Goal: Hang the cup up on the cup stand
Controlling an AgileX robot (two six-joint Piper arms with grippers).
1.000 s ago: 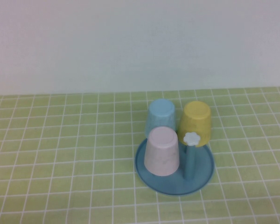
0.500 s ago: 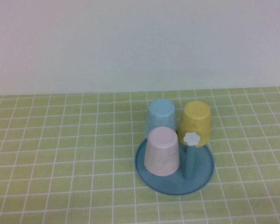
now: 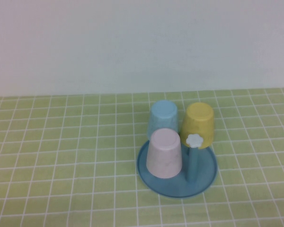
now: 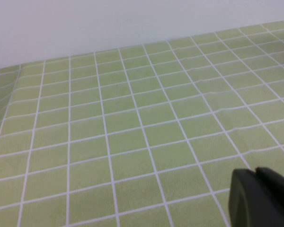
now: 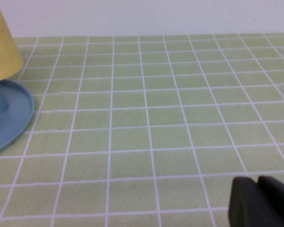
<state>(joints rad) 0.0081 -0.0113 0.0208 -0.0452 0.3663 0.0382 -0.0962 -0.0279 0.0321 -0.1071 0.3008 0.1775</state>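
**Pink cup capped on stand; both grippers off to the sides, empty**

The cup (image 3: 164,153), pale pink, sits upside down over a peg at the front left of the cup stand (image 3: 207,177), mouth down near the blue dish base. Light blue cup (image 3: 163,118) inverted behind it, yellow cup (image 3: 198,124) inverted at back right. One bare peg (image 3: 192,161) at front right, its white flower knob (image 3: 194,140) showing just beside the pink cup.

Neither arm appears in the high view. Left gripper (image 4: 259,176): dark fingers pressed together, nothing between them, low over the green checked cloth (image 4: 132,118); no cup or stand in its view, so the cup lies well apart from it. Right gripper (image 5: 258,182): fingers closed, empty, above the cloth; stand rim and the yellow cup sit at the far edge of its view, well apart. Pink cup is not visible from there.
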